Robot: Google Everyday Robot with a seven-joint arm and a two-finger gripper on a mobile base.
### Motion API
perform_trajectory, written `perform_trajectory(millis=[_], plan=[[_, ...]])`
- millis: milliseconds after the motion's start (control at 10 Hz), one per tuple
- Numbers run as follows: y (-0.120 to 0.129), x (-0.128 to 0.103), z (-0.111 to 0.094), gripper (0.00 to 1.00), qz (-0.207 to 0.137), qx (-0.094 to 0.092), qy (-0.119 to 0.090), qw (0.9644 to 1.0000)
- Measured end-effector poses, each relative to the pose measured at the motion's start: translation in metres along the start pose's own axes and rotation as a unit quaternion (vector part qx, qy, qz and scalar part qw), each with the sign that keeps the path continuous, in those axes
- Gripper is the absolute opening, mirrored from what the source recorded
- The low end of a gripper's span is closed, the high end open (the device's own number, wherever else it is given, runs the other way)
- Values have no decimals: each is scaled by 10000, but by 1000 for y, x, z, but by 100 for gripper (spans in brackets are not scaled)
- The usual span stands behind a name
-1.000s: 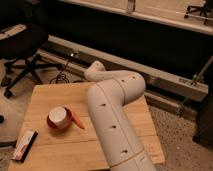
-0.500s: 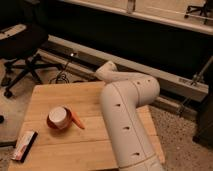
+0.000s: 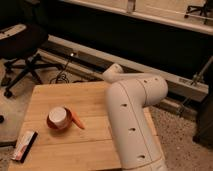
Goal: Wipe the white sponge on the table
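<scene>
The small table (image 3: pixel 75 97) with a light wooden plank top fills the lower left of the camera view. My thick white arm (image 3: pixel 134 117) rises from the bottom edge over the table's right side, bends at the elbow, and ends in a rounded link (image 3: pixel 113 73) at the table's far edge. My gripper is not in view; it lies beyond that link, hidden by the arm. No white sponge shows; it is hidden or out of view.
A white cup on an orange saucer (image 3: pixel 58 118) stands on the table's left half with a carrot (image 3: pixel 77 121) beside it. A wrapped bar (image 3: pixel 24 145) lies at the front left corner. A black office chair (image 3: pixel 22 47) stands far left. A long low rail (image 3: pixel 165 75) runs behind.
My arm has swung to the right across the table, uncovering more of the wooden top. The cup, carrot and bar have not moved.
</scene>
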Motion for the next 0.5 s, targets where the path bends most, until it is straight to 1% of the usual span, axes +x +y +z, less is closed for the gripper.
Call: perform_trajectory(millis=[300,400,500], plan=[[-13,-28,-8,20,-105,-178,-455,9987],[-20,-32,-11,20,-148,-201,-557,9981],[-32,-35,-13,20,-179,-190,-643,9976]])
